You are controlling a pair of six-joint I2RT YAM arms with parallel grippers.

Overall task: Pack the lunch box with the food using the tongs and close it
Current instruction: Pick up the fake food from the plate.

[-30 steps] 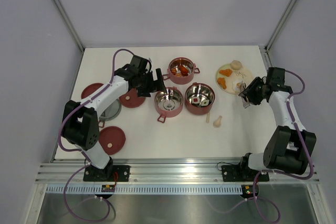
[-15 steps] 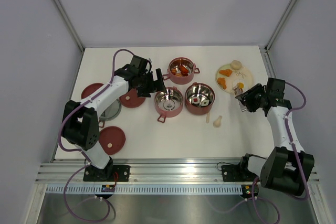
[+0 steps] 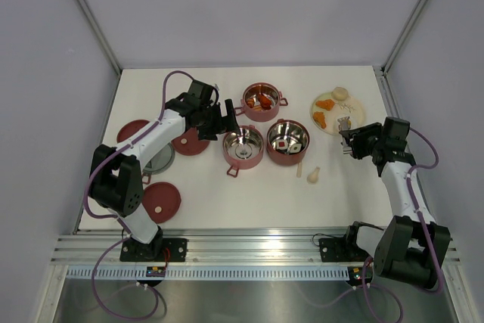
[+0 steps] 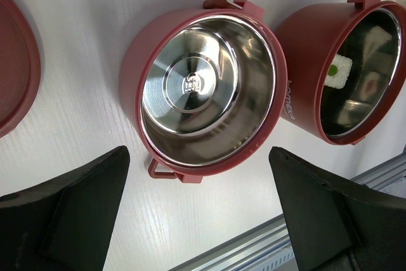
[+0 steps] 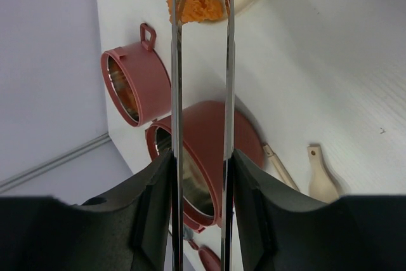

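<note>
White table (image 3: pixel 249 194), left gripper (image 4: pixel 200 211) jaws wide above empty bowl (image 4: pixel 206 90), right gripper (image 5: pixel 200 176) jaws holding tongs (image 5: pixel 200 61)

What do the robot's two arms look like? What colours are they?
Both arms have white tube-like links joined by chunky black joints, with a purple cable looping along each. They stand on black bases bolted to a silver rail. The left hand and right hand each have two black fingers.

The right claw (image 3: pixel 349 140), gripping the tongs (image 5: pixel 200 87), is still at the plate (image 3: pixel 355 116)
</note>
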